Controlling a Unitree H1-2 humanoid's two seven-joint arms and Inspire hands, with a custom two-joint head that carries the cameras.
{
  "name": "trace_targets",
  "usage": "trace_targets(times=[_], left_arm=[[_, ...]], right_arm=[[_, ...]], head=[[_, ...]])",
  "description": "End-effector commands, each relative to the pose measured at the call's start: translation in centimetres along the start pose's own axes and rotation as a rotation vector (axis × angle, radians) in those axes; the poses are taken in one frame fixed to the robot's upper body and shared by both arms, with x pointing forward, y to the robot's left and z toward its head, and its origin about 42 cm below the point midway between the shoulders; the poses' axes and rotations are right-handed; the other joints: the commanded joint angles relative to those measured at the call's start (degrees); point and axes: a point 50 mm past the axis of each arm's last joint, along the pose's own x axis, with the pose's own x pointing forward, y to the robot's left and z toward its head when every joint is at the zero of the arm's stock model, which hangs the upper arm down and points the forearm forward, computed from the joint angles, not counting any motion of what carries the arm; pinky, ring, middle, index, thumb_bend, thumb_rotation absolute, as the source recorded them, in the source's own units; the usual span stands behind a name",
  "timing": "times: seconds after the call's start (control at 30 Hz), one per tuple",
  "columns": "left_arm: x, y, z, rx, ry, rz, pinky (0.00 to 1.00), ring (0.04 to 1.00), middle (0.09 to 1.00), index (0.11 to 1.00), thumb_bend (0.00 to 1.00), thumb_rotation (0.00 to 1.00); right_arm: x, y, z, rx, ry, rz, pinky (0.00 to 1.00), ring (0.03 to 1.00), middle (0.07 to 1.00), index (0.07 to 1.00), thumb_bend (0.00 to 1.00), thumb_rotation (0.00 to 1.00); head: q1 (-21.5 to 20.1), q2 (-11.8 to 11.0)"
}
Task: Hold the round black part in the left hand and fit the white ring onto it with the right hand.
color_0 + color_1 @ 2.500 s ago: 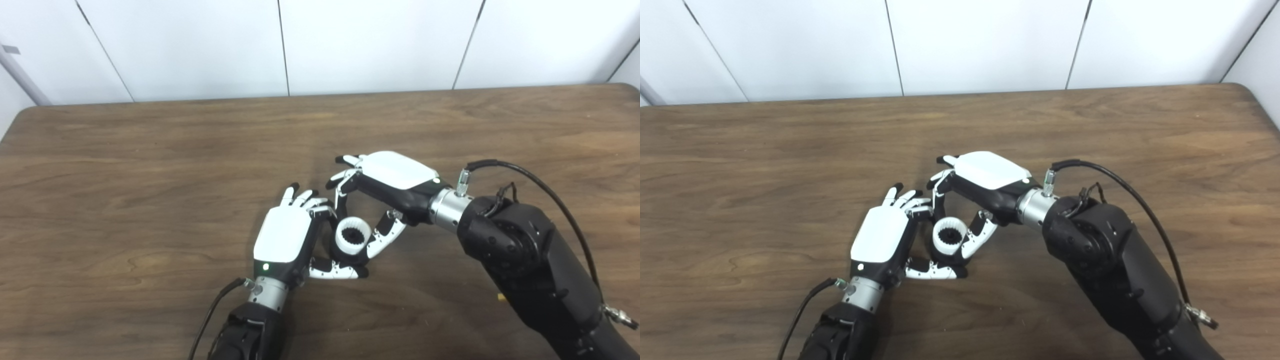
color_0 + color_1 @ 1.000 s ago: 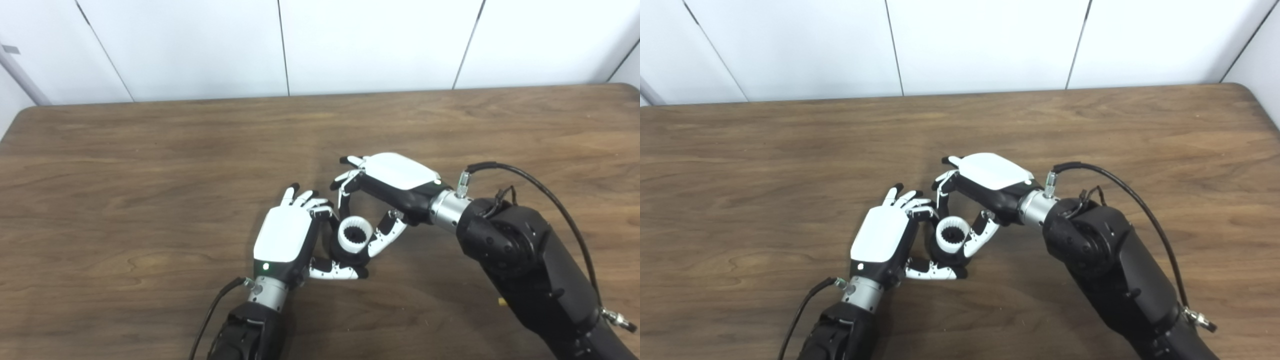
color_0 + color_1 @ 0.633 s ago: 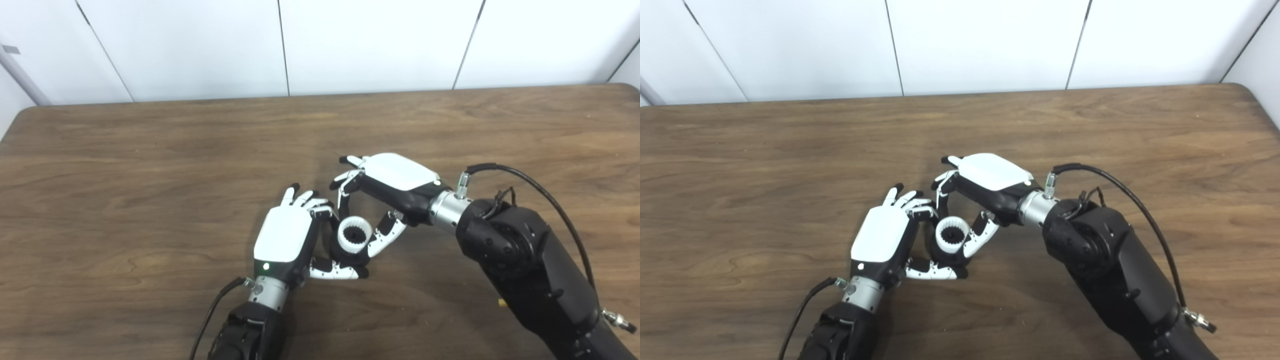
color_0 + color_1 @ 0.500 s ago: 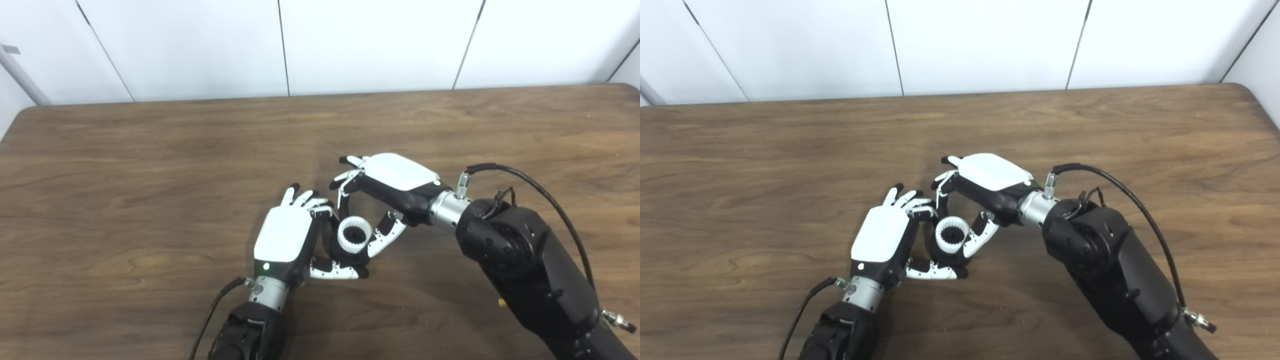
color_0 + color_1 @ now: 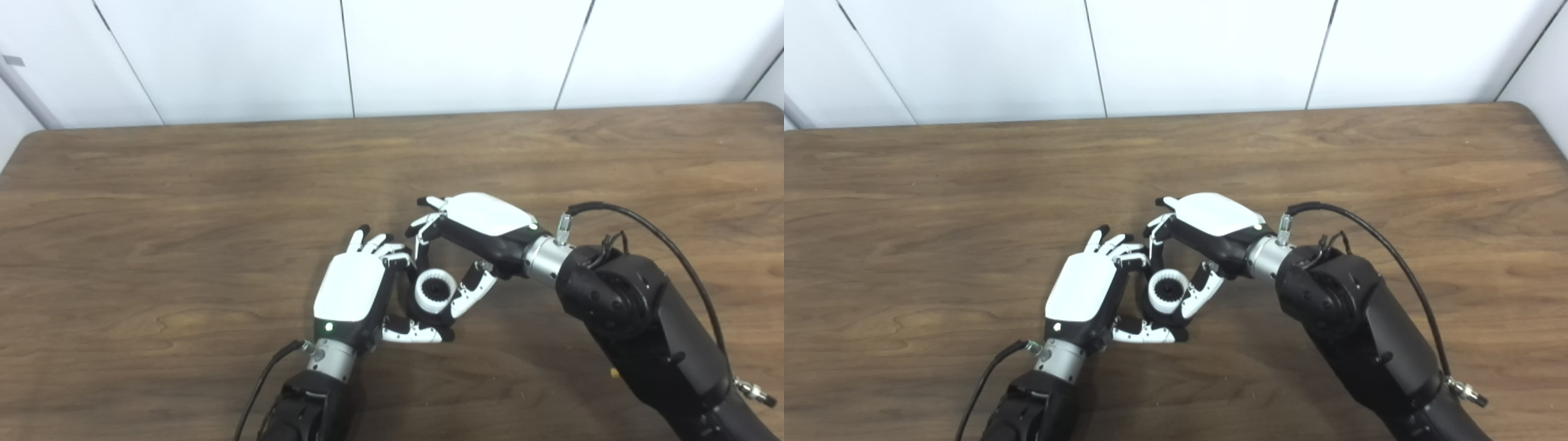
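Left hand [image 5: 350, 295] holding the round black part [image 5: 422, 312] low over the wooden surface [image 5: 184, 245], white toothed ring [image 5: 435, 291] seated on top of that part, right hand [image 5: 474, 242] pinching the ring between thumb and fingers [image 5: 421, 242]

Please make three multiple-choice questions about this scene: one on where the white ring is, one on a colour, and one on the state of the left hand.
1. Where is the white ring?
A. between the two hands
B. at the table's far edge
C. on the right forearm

2. What colour is the part inside the ring?
A. red
B. black
C. yellow

3. The left hand is
A. flat and empty
B. out of view
C. holding the round black part

Answers: 1 A, the right hand and left hand flank it. 2 B, dark teeth show in the middle. 3 C, index finger and thumb hold it.
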Motion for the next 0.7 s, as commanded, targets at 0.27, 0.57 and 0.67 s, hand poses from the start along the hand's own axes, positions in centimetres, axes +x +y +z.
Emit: trace_targets(times=[0.27,0.57,0.67], left_arm=[[0.25,-0.02,0.49,0.007,-0.008,-0.011,1.00,0.887,0.772,0.483,0.52,0.05],[0.27,-0.07,0.46,0.011,-0.010,-0.010,1.00,0.887,0.772,0.483,0.52,0.05],[0.26,-0.03,0.47,0.011,-0.011,-0.011,1.00,0.886,0.772,0.483,0.52,0.05]], right_arm=[[0.15,-1.07,-0.07,-0.024,-0.016,-0.048,1.00,1.000,0.841,0.483,0.52,0.13],[-0.01,-1.11,-0.15,-0.047,-0.025,-0.050,1.00,1.000,0.845,0.491,0.52,0.15],[-0.12,-1.20,-0.17,-0.059,-0.030,-0.054,1.00,0.999,0.852,0.594,0.95,0.25]], head=[[0.1,0.1],[0.1,0.1],[0.1,0.2]])
